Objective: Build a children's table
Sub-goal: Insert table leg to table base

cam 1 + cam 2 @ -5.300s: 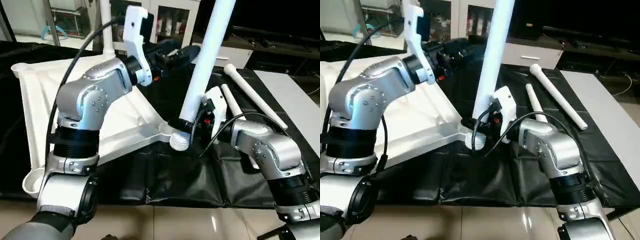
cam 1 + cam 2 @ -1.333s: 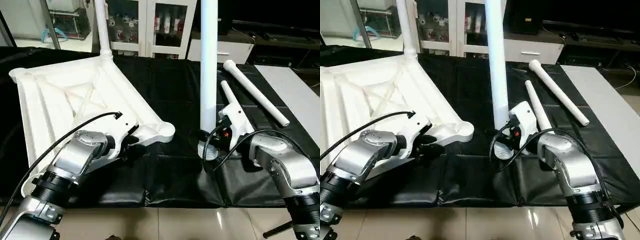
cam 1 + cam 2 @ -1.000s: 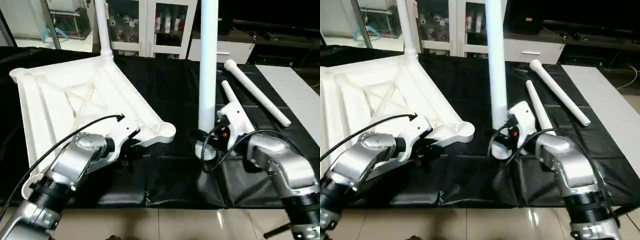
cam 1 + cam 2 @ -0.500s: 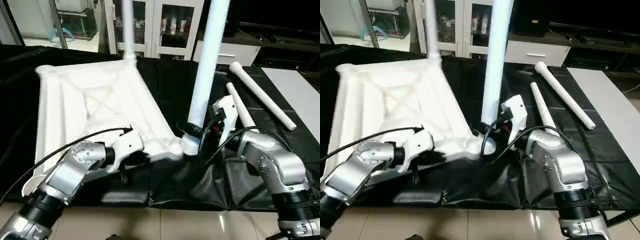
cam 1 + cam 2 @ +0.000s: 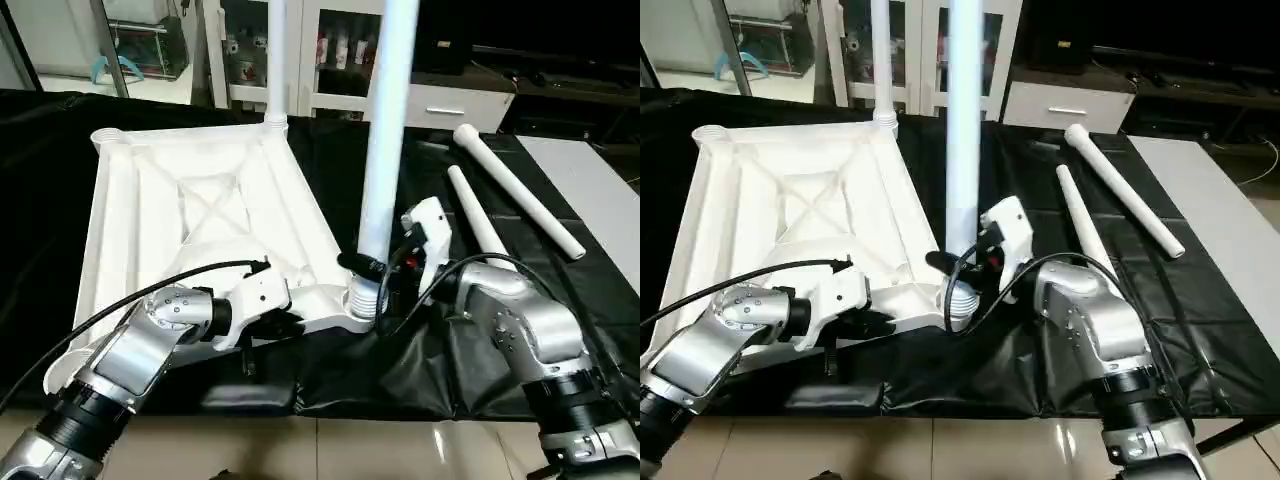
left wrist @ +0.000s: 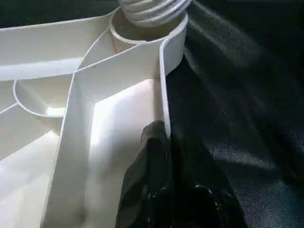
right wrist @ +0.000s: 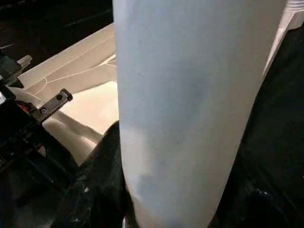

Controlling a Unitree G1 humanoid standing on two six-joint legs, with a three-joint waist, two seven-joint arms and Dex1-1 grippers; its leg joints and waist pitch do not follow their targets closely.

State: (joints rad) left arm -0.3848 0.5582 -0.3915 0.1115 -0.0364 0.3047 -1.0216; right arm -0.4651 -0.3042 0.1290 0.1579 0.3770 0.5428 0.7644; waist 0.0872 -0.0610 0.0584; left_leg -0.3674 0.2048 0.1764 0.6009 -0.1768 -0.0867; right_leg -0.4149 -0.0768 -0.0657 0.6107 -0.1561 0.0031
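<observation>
The tabletop [image 5: 190, 215] lies upside down on a black cloth [image 5: 340, 180], X-ribbed underside up, long axis running from the robot's near left toward the far middle. A leg [image 5: 275, 60] stands upright in the far corner socket, long axis vertical. A second leg [image 5: 385, 140] is held nearly vertical at the near right corner, thick threaded end down, its threads sitting at the mouth of the corner socket [image 6: 147, 35]; in the left wrist view the threaded end [image 6: 152, 9] shows just entering that socket. The right gripper [image 5: 375, 270] is clamped around the low part of this leg, just above the threads; the right wrist view shows the leg's shaft [image 7: 190, 104] between its dark fingers [image 7: 102, 185]. The left gripper [image 5: 275, 322] is closed on the tabletop's near rim [image 6: 164, 95], a short way from the corner socket, one black finger [image 6: 154, 156] pressed against the rim's wall. Two spare legs lie flat on the cloth to the right, well apart from the tabletop: a shorter-looking one [image 5: 475, 210] nearer the right arm and a longer one [image 5: 515, 190] beyond it, both with long axes running from near right to far left, only the longer one's thick end away from the robot.
</observation>
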